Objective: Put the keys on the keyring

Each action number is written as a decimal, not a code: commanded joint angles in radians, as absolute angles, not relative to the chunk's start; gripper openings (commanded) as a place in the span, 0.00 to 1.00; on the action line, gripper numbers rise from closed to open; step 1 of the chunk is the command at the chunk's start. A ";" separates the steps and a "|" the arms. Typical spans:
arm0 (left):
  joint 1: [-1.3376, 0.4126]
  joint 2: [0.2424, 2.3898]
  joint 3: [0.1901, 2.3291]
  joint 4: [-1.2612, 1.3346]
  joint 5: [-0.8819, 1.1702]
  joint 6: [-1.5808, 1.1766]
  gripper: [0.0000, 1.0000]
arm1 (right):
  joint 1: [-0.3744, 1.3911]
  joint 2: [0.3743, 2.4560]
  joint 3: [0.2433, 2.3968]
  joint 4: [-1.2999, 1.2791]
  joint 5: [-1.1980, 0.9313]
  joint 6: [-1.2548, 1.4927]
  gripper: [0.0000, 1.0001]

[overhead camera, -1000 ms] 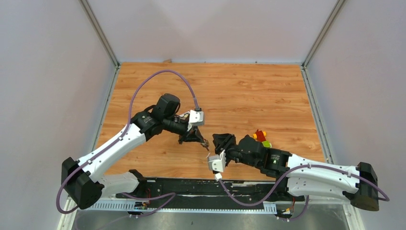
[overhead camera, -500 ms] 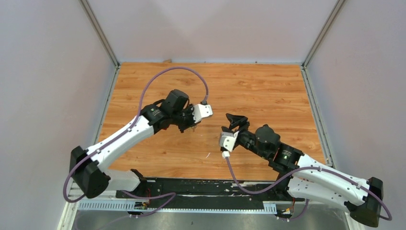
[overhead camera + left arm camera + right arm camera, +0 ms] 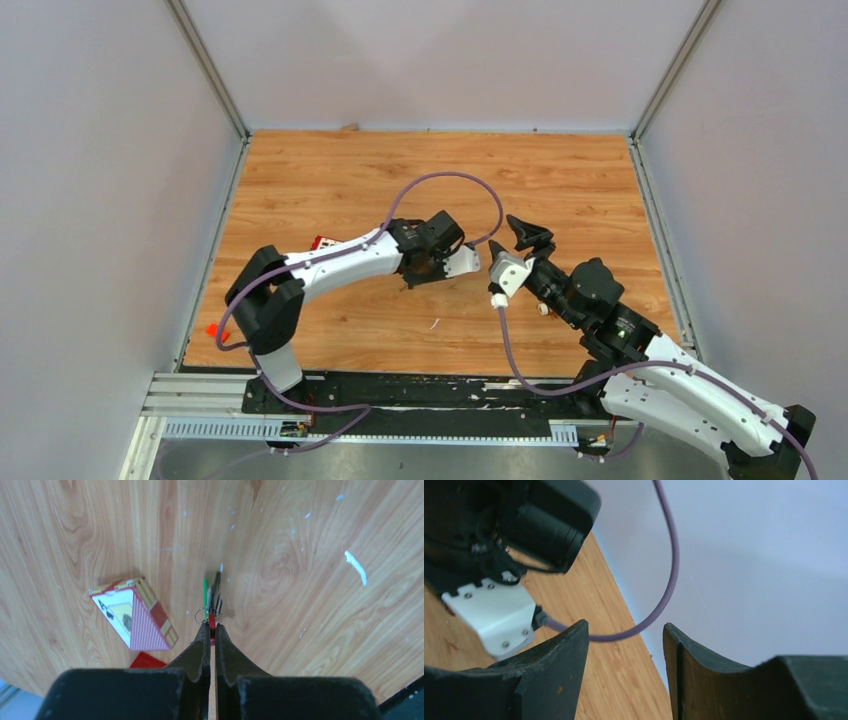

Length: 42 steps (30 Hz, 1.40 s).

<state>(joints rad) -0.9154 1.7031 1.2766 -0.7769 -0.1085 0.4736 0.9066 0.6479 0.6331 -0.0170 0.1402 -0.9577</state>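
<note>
Keyring (image 3: 212,622) pinched in the left gripper (image 3: 212,630), keys (image 3: 216,586) trailing straight ahead, right gripper (image 3: 513,240) open alongside.

The left fingers are pressed together on a red piece by the grey wire loop. The two keys lie directly beyond the tips, the green-headed key (image 3: 205,592) a touch left of the dark one, and both have their long axis in line with the fingers, close over the table (image 3: 310,550). (Whether either is truly threaded on the wire I cannot tell: the bunch is too small.) The right gripper sits just beside the left wrist with its fingers apart and nothing between them. It faces that wrist and the wall beyond, not the keys, so I judge it must swing round to the front of the left tips before it can help. A card box (image 3: 132,615) lies off to the keys' left.
</note>
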 commanded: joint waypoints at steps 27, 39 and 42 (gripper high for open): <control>-0.944 1.798 1.301 -0.820 0.057 0.443 0.48 | 0.885 0.627 0.680 0.018 0.129 -0.925 0.57; -0.920 1.898 1.346 -0.802 0.174 0.396 0.47 | 0.885 0.633 0.676 0.007 0.111 -0.927 0.57; -0.920 1.912 1.346 -0.792 0.149 0.398 0.49 | 0.885 0.636 0.678 0.004 0.108 -0.926 0.57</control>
<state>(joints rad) -0.9165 1.8935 1.3151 -0.8165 0.1417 0.4129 0.8883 0.6319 0.6472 -0.0101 0.1204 -0.9432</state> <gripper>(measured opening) 0.485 0.568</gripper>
